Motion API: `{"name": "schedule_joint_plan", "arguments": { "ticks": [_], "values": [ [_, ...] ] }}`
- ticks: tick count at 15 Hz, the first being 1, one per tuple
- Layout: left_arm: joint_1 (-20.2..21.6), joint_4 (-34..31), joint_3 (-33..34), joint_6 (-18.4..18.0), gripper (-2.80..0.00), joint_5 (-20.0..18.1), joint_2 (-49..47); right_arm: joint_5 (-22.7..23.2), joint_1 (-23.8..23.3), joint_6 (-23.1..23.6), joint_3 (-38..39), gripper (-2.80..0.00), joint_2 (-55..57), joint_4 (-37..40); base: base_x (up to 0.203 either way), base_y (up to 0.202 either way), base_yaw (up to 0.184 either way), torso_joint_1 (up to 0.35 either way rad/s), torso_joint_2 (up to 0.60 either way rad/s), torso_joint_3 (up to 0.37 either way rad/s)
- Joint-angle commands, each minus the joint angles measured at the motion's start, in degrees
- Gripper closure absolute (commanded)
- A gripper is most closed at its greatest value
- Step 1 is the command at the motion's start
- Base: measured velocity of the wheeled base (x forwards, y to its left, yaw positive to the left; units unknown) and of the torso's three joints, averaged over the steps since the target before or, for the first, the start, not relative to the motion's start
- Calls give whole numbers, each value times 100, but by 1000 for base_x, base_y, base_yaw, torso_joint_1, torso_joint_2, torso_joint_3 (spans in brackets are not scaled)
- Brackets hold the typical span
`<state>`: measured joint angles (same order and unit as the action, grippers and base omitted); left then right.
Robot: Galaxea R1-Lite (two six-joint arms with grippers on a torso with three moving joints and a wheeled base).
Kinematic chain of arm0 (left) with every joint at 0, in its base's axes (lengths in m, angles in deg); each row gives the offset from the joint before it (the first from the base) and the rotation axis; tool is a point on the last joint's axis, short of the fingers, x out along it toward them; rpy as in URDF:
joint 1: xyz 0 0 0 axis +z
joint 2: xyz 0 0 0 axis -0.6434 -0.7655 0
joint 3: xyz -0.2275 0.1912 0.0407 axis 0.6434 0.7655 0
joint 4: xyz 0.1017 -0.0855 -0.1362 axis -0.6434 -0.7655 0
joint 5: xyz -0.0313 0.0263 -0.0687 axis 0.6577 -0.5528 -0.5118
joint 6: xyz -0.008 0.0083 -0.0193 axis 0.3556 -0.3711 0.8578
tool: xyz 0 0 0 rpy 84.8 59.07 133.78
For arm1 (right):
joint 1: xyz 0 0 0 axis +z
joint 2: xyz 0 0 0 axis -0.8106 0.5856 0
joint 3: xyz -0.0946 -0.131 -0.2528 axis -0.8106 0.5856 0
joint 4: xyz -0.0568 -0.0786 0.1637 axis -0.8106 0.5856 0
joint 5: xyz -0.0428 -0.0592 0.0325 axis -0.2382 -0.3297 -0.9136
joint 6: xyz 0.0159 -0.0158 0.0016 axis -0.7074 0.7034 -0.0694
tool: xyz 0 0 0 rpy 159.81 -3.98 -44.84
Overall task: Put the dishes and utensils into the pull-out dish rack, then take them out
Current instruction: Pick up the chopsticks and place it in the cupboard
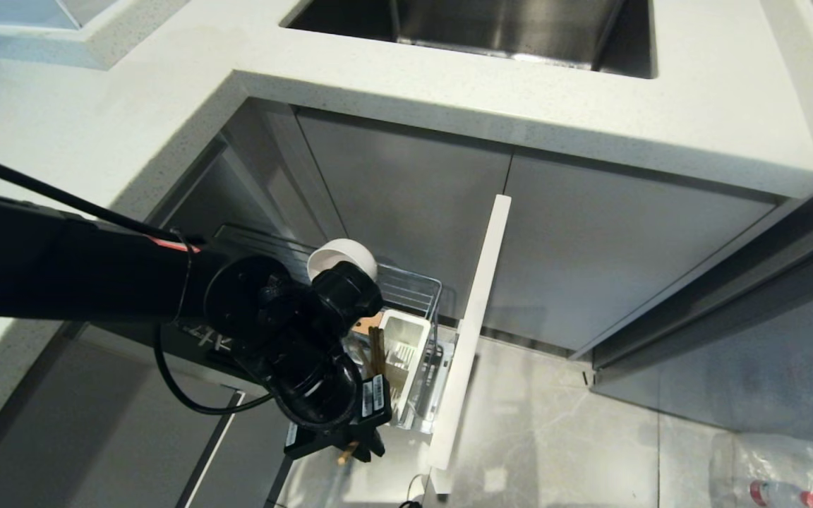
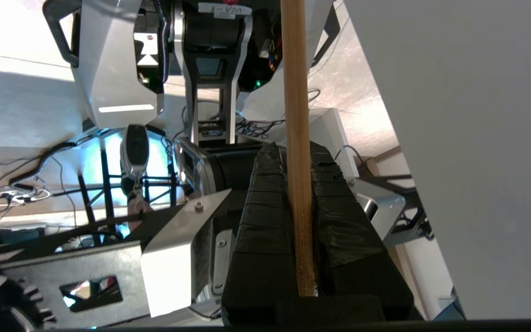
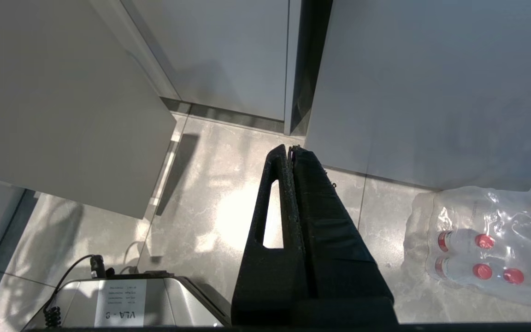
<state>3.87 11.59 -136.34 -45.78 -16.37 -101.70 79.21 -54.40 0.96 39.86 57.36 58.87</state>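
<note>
The pull-out dish rack [image 1: 413, 279] stands drawn out under the counter, its pale drawer front [image 1: 473, 317] toward the floor. A cream-white bowl [image 1: 341, 257] sits in the wire basket, beside the white cutlery box [image 1: 403, 342]. My left gripper [image 1: 350, 448] hangs over the rack's near end. It is shut on the wooden chopsticks [image 2: 297, 92], which run between the black fingers [image 2: 265, 198] and past the tips. A wooden end [image 1: 345, 455] pokes out of the gripper. Brown sticks [image 1: 377, 353] also show by the box. My right gripper [image 3: 291, 148] is shut and empty above the floor.
The speckled counter [image 1: 96, 127] and steel sink [image 1: 505, 28] lie above the rack. Grey cupboard doors [image 1: 590, 233] stand behind it. A wrapped pack of water bottles [image 3: 486, 249] lies on the tiled floor at right. The robot's own base [image 2: 118, 69] fills the left wrist view.
</note>
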Motion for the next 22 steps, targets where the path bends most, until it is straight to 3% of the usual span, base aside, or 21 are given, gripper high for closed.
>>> {"name": "schedule_joint_plan", "arguments": {
  "ticks": [1,18,19,22],
  "values": [
    [6,7,0,27,0,-7,-108,0,-2,-1,9,0,5,0,0,0,0,0,0,0],
    [296,680,0,11,0,11,-581,0,-2,-1,9,0,5,4,0,0,0,0,0,0],
    [296,680,0,10,-280,11,-579,0,3,-1,9,0,5,-4,0,0,0,0,0,0],
    [287,680,-26,27,-280,55,-520,0,-2,-1,9,0,5,4,0,0,0,0,0,0]
  ]
}}
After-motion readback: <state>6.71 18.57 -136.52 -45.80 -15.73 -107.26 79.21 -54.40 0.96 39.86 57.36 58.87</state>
